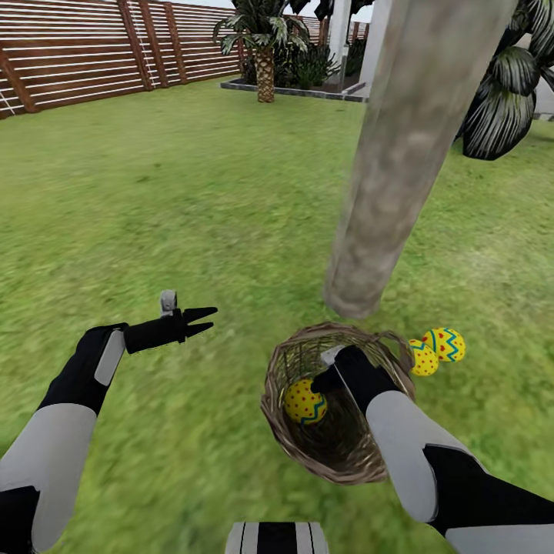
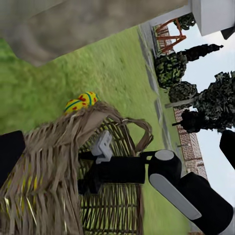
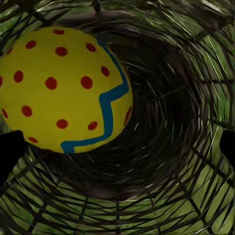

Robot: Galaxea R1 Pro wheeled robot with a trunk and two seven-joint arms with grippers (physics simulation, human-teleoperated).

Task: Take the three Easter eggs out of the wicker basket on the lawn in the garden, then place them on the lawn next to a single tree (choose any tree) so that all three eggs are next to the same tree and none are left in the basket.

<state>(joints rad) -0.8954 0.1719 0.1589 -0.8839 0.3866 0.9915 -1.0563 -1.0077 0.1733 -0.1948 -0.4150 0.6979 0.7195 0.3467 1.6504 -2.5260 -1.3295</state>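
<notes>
Two eggs (image 1: 437, 348) lie right of the tree (image 1: 400, 161); our spread right gripper (image 1: 329, 378) reaches into the basket (image 1: 281, 431) for the last egg (image 1: 305, 401) (left gripper (image 1: 201, 320) open, idle).

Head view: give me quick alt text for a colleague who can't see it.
The right gripper reaches into the wicker basket beside the last egg. Two eggs lie on the lawn by the tree; the left gripper hovers open.

open lawn (image 1: 192, 192) left of basket (image 1: 281, 369), trunk (image 1: 400, 154) crowding its far rim
</notes>
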